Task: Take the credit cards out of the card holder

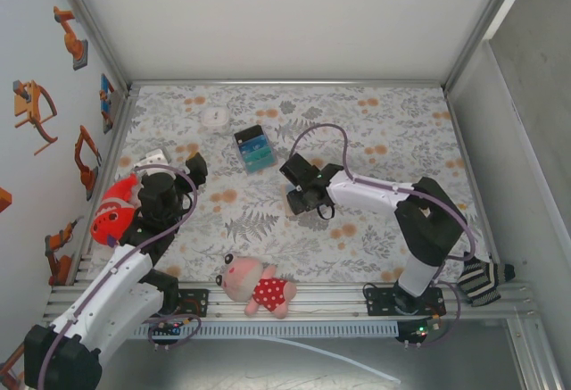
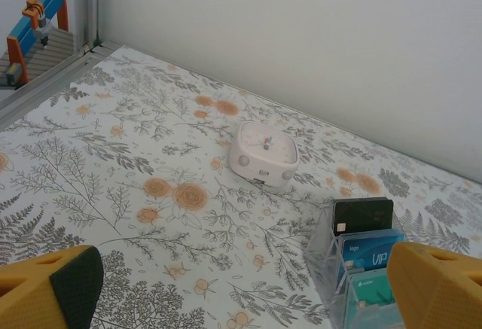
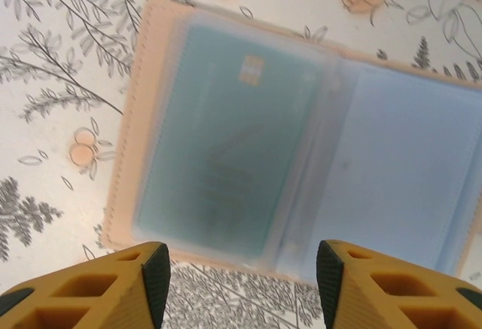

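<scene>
your right gripper [image 3: 242, 272] hangs over the card holder [image 3: 392, 156], which lies spread open on the flowered table [image 3: 60, 58], near its middle. its jaws stand partly apart with nothing gripped; the holder's near edge shows in the gap. a teal card [image 3: 215, 163] sits in the left sleeve. your left gripper [image 2: 241, 284] is spread wide, holding nothing, facing a white clock [image 2: 263, 153].

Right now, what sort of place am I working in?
Probably a robot test cell, not a home: white panel walls in an aluminium frame, a floral tablecloth, and staged props such as a plush toy and small clock.
</scene>
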### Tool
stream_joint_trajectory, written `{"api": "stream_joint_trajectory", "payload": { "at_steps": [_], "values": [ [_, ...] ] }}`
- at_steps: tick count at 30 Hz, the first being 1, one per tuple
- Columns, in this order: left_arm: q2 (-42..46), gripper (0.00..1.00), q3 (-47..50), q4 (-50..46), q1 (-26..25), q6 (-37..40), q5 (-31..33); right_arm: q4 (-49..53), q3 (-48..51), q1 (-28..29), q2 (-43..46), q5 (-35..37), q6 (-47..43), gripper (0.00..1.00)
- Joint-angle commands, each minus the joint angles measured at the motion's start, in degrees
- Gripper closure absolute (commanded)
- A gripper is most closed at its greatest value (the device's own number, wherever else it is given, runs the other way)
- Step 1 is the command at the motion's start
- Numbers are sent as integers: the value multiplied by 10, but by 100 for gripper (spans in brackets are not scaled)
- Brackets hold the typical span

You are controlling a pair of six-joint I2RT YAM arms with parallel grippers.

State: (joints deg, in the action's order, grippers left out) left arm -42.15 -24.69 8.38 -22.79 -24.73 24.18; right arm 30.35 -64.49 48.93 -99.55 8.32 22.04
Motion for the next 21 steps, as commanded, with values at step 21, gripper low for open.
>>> {"api": "stream_joint_trajectory", "payload": {
  "at_steps": [21],
  "values": [
    [-24, 3, -18, -22, 7, -2, 2, -4, -39, -4, -84, -29, -17, 43]
  ]
}}
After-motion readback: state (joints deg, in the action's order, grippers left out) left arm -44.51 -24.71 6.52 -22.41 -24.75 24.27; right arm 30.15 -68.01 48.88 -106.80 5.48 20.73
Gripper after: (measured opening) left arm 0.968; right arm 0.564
